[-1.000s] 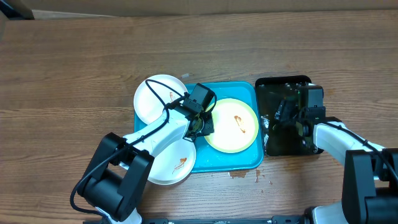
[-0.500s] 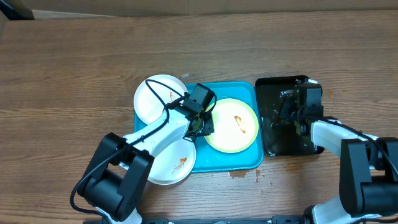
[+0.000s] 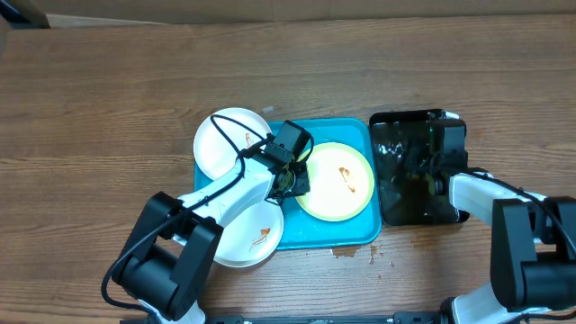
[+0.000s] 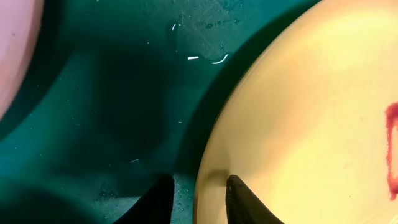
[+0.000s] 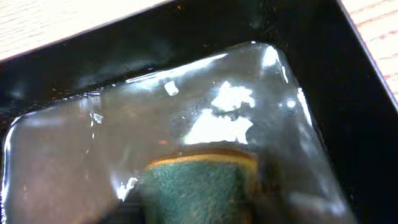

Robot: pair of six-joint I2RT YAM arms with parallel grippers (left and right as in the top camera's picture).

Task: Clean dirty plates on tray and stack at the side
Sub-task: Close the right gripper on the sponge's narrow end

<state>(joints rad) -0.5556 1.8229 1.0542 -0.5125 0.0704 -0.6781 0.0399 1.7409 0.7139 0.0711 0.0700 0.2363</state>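
Observation:
The yellow-green rimmed plate lies on the turquoise tray with an orange smear at its middle. My left gripper sits low at the plate's left edge. In the left wrist view the left gripper is narrowly open and straddles the rim of the plate. One fingertip is over the tray, a little clear of the rim. One white plate overlaps the tray's far left corner, another its near left. My right gripper is closing on a green sponge; its fingers are blurred.
A glossy black tray with water in it stands just right of the turquoise tray, under my right gripper. Small brown spots mark the wooden table near the turquoise tray's front edge.
My right gripper has shifted slightly over the black tray, and that tray has not moved. The left arm and the three plates have not moved.

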